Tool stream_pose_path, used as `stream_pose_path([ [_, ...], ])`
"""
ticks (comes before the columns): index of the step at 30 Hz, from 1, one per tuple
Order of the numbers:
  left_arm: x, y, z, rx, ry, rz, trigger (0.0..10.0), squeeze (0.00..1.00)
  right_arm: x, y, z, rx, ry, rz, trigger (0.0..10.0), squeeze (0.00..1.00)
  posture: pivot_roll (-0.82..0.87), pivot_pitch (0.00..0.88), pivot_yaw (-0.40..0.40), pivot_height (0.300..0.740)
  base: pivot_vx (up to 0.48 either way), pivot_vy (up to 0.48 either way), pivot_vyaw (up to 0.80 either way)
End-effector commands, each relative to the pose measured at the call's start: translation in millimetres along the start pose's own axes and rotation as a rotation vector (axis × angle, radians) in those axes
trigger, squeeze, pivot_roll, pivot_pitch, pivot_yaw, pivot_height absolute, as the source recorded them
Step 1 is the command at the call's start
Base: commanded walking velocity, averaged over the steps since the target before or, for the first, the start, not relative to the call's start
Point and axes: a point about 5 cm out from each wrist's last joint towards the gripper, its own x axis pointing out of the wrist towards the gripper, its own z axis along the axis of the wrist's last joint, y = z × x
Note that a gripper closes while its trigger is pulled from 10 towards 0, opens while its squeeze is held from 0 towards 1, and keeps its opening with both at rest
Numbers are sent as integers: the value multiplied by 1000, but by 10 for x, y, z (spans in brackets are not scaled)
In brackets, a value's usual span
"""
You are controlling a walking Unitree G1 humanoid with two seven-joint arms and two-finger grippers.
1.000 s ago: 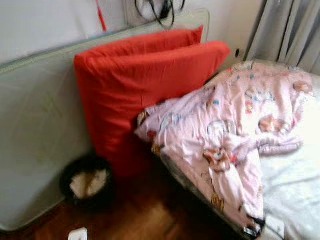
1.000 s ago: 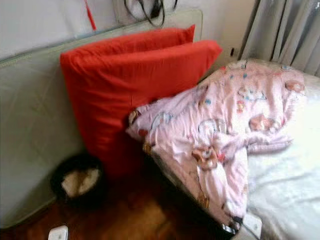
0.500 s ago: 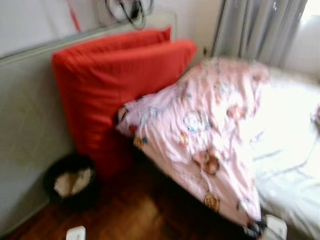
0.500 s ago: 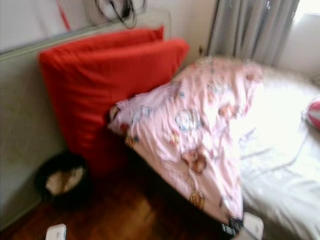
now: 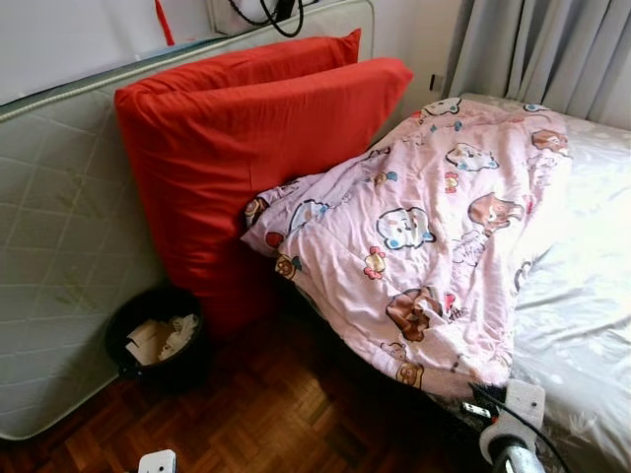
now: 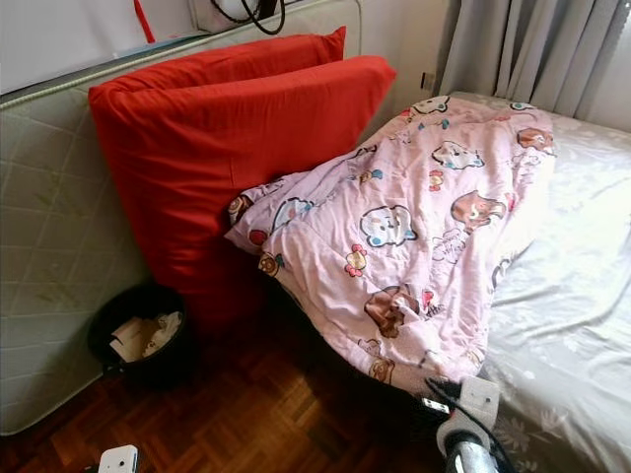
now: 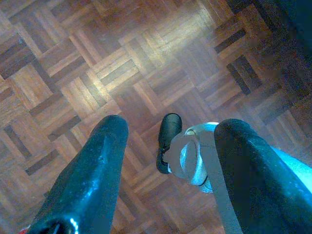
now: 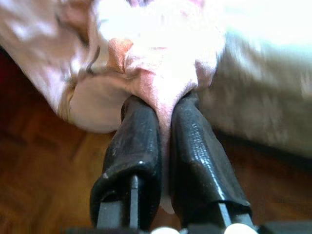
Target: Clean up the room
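Bed (image 5: pixel 592 286): taken as the landmark; a pale grey sheet with a faint flower print is seen on it, and grey curtains (image 5: pixel 552 49) hang behind its far end.
Standing mattress (image 5: pixel 59 256): a quilted pale green mattress is propped on its long edge against the wall, to the left of the bed.
Red cushions (image 5: pixel 246 168): two large red cushions are leaned upright against the standing mattress, between it and the bed; the blanket's edge touches them.
Blanket (image 5: pixel 434 227): a pink cartoon-print blanket is spread over the near-left part of the bed; its long axis runs from the curtain end toward the camera, and its near corner hangs over the bed's edge toward the floor. No writing can be read on it.
Floor (image 5: pixel 266 414): dark wood parquet in a basket-weave pattern is seen beside the bed.
Bin (image 5: pixel 156 337): a round black bin holding crumpled paper stands on the floor at the foot of the red cushions, left of the bed.
Right gripper (image 8: pixel 165 131): a fold of the blanket's hanging corner is pinched between its two black fingers at the bed's near edge.
Left gripper (image 7: pixel 168 146): its fingers are held spread apart over parquet, well left of the bed.
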Motion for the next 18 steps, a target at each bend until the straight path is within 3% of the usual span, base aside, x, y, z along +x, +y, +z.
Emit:
stream_pose_path([
  [1,-15,50,-13,28,12,7,10000,0,-21,38,-108,-6,66,12,10000,0,-15,0,29,740,0,0,0],
  [6,-14,44,-17,31,13,6,10000,0,-58,47,-238,-15,149,9,10000,0,-10,0,27,740,0,0,0],
  [9,-14,38,-24,40,18,1,10000,0,-137,-37,-409,-32,257,-21,10000,0,-9,0,26,740,0,0,0],
  [14,-15,36,-29,44,19,0,10000,0,-160,-82,-435,-25,264,-30,10000,0,-5,0,24,740,0,0,0],
  [15,-16,37,-31,46,20,-1,10000,0,-172,-118,-443,-27,267,-42,10000,529,-6,0,25,740,0,0,0],
  [17,-17,37,-33,46,20,-1,10000,0,-178,-135,-447,-30,270,-48,10000,529,-6,0,25,740,0,0,0],
  [18,-17,37,-35,51,22,-3,10000,0,-186,-167,-451,-16,270,-63,10000,796,-5,0,24,740,0,0,0],
])
